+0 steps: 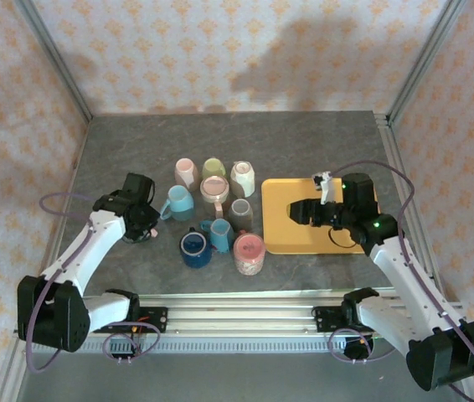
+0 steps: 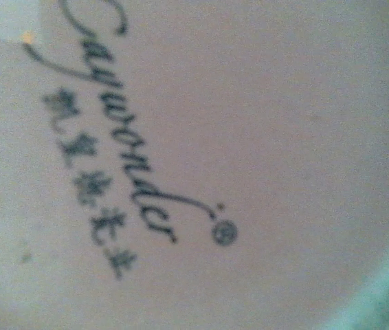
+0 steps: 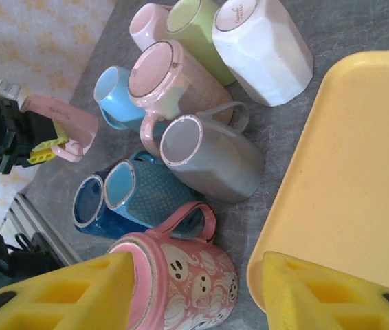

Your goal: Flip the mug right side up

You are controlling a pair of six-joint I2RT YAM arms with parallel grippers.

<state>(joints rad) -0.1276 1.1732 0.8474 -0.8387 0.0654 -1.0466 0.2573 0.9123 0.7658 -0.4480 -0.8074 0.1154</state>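
The light blue mug (image 1: 179,201), at nine o'clock of the mug cluster (image 1: 215,189) on the bench (image 1: 120,142), sits just three o'clock of the nearer left end effector (image 1: 153,214), whose grip I cannot tell, while the right end effector (image 3: 201,289) stands apart and empty.

Looks like glazed ceramic, smooth and glossy: pink ghost mug (image 3: 187,282), white faceted mug (image 3: 267,48), grey mug (image 3: 215,161), dark blue mug (image 3: 84,206). Shows a duller, bare-looking ring round the grey mug's flat end. Reads as smooth and softly matt, with dark printed lettering: pale pink mug (image 2: 263,137). Seems smooth plastic with a mild sheen: yellow tray (image 3: 359,172). Appears matt, mottled, stone-like: grey table (image 3: 346,20). Looks matt and spongy: yellow fingers (image 3: 64,295) of the right gripper (image 3: 198,265). Gleams like brushed metal: rails (image 1: 245,322). Looks like matt patterned paper or cloth: walls (image 1: 245,50).
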